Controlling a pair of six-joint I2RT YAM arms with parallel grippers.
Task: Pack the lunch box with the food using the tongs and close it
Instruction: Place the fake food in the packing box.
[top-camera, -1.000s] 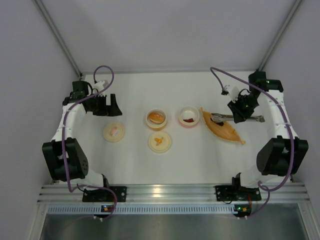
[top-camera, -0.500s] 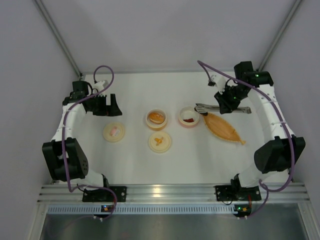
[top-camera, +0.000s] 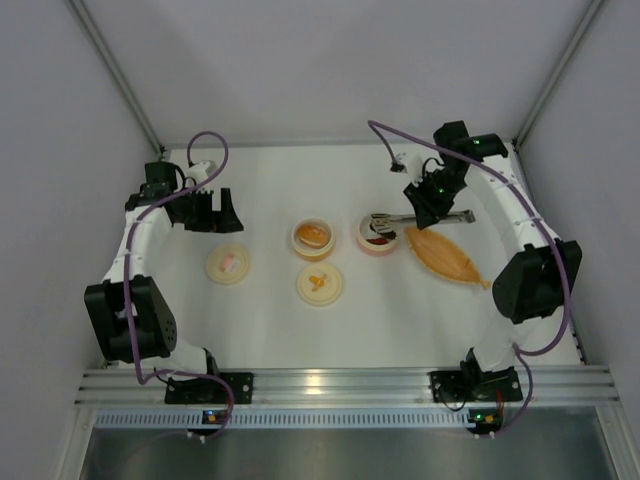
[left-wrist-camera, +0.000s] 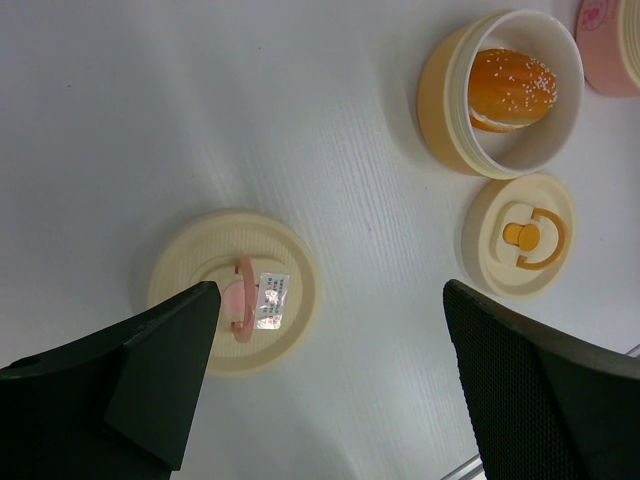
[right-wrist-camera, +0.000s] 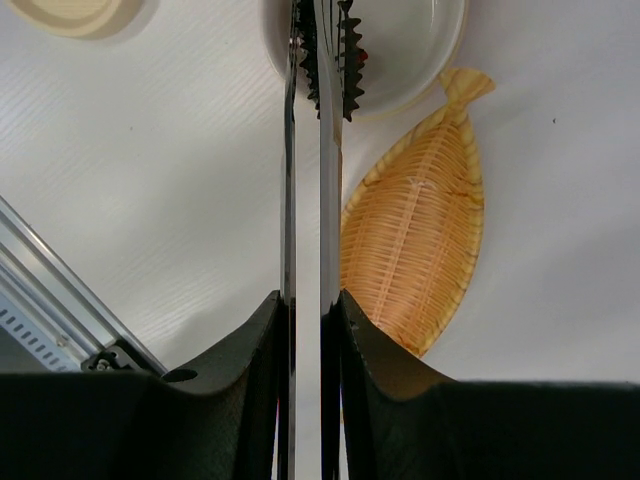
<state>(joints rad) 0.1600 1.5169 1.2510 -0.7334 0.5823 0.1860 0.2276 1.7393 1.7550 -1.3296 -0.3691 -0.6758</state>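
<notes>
Jaws of left gripper (left-wrist-camera: 330, 290) stand wide apart, holding nothing, above pink-handled lid (left-wrist-camera: 235, 305). Bun (left-wrist-camera: 512, 88) sits in orange bowl (left-wrist-camera: 438, 105); orange-handled lid (top-camera: 320, 283) lies just beside it. Right gripper (right-wrist-camera: 308, 300) clamps tongs (right-wrist-camera: 327, 190), arms squeezed near shut, toothed tips over pink bowl (right-wrist-camera: 415, 60). Cannot tell whether a morsel is pinched. Likely trouble: tips catching the rim and shoving the bowl, or tongs twisting in the grip, spilling food onto surface (top-camera: 400, 320) beside orange tray (top-camera: 445, 257).
</notes>
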